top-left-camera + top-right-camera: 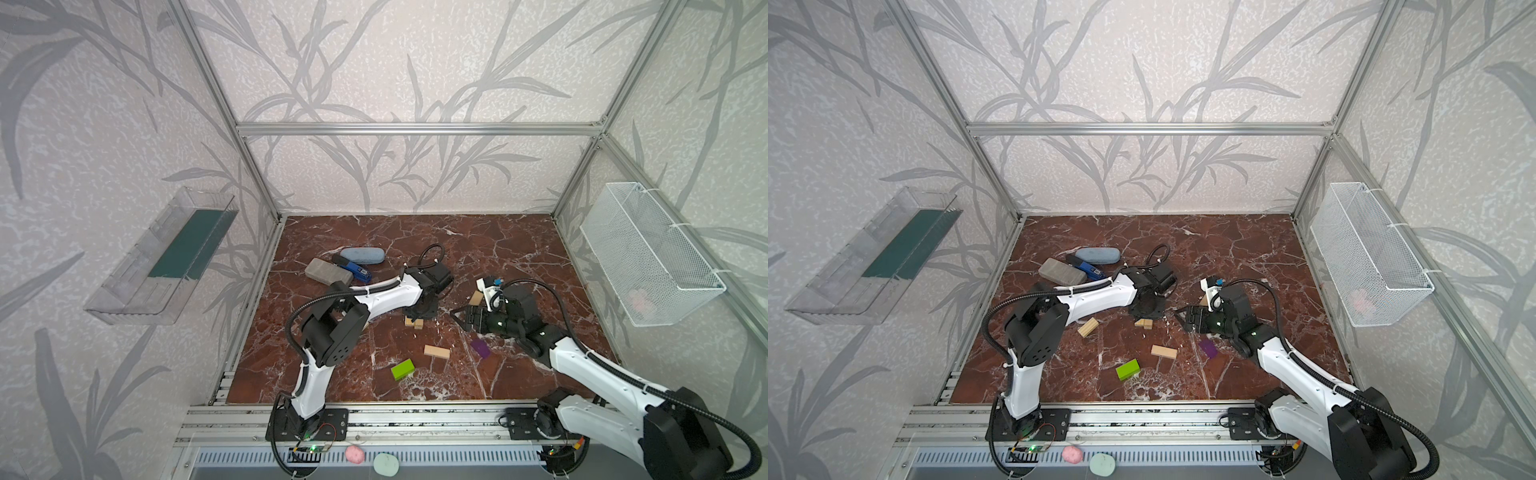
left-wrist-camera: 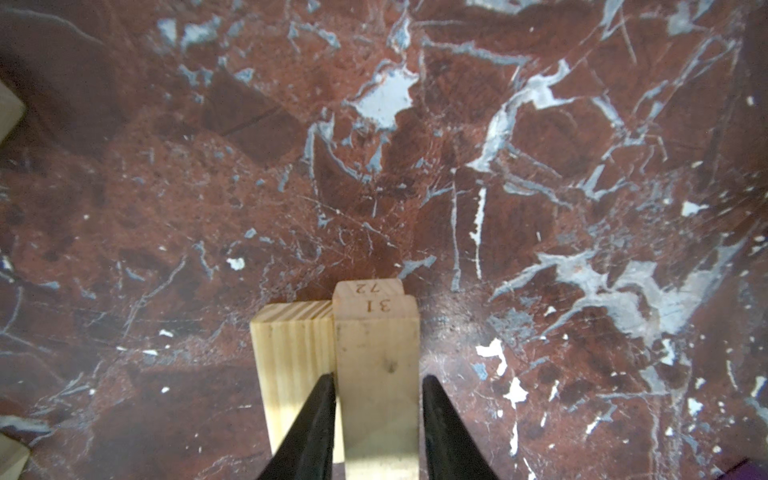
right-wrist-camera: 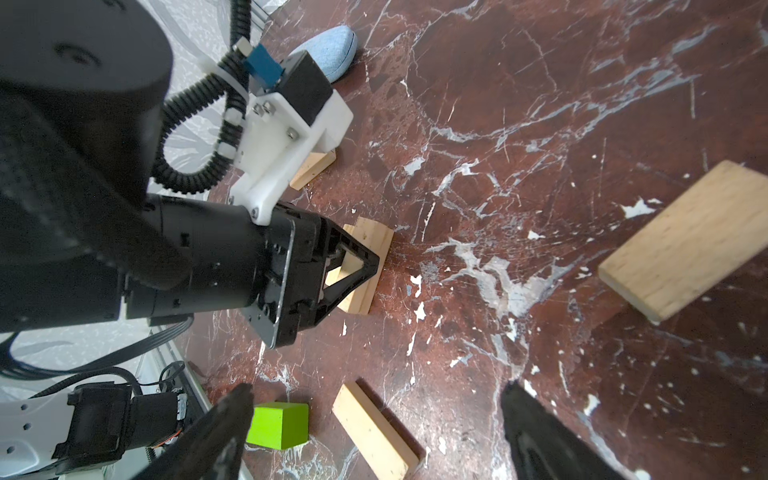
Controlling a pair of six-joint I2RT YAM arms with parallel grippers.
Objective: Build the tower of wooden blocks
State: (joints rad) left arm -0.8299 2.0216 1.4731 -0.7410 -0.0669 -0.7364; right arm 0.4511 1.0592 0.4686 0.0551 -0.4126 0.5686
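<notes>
— What is the left gripper (image 2: 379, 377) doing?

— It stands over the tower (image 1: 414, 322), near the middle of the marble table (image 1: 519, 249), close to the left of the right gripper (image 1: 457, 319). Its two black fingers (image 2: 316, 428) straddle the top block (image 2: 376, 353), the one stamped 31. The jaws are only slightly parted. One finger lies against the wood and the other shows a sliver of gap, so the hold looks loose rather than pinched.

— Which way does that block lie?

— It lies flat, directly on a block stamped 72 (image 2: 370, 286). Their long axes are parallel and in line with the fingers, and the stamped ends face away from the wrist. A third pale block (image 2: 291, 353) lies lower alongside, touching. In both top views the gripper hides most of the stack.

— And the right gripper?

— It is spread wide, holds nothing and hovers above the table. The green brick (image 1: 402, 369), the purple brick (image 1: 481, 348) and a loose wood block (image 1: 436, 351) lie apart, nearer the front.
</notes>
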